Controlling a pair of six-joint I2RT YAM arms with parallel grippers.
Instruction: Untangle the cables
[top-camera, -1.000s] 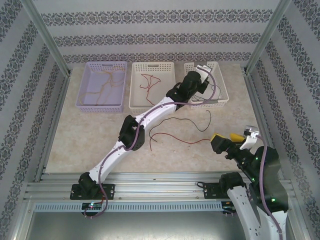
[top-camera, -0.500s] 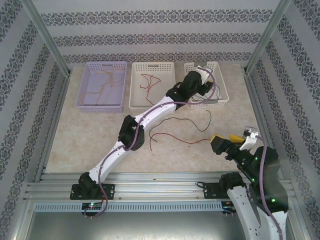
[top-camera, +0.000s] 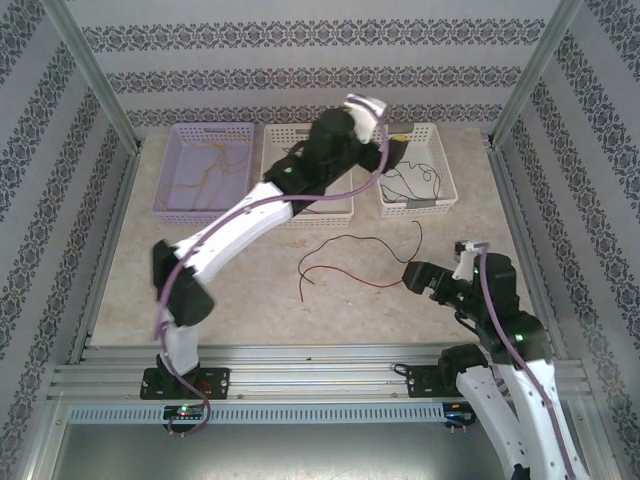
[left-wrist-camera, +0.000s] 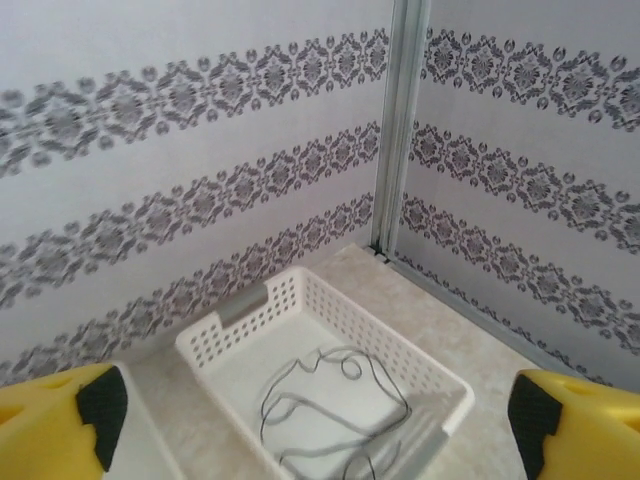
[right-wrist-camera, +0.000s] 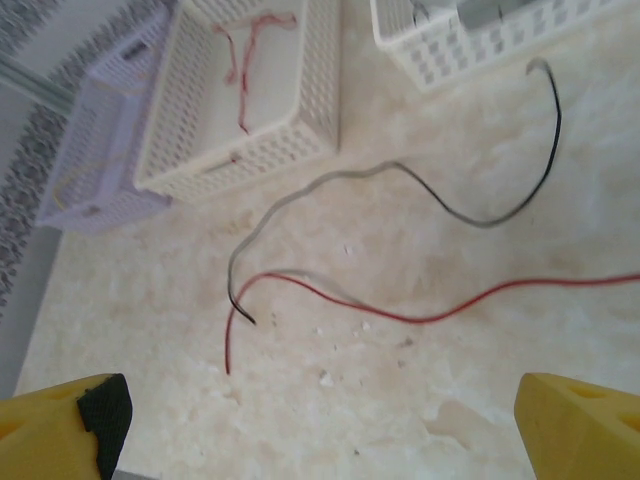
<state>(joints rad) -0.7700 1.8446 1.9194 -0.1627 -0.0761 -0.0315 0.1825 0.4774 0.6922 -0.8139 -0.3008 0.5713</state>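
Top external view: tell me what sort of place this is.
Probably a purpose-built robot test cell, not a real room: grey-patterned wallpaper panels held in a bare aluminium frame, and three perforated plastic baskets lined up on a marbled beige tabletop.

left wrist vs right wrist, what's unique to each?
Left wrist: inside the right white basket, a coiled black cable on its floor, and the corner post. Right wrist: a loose black cable crossing a loose red cable on the table, the middle basket with a curled red cable, the purple basket. Shared: the right white basket, its near wall in right wrist, and open yellow jaws at the bottom corners.
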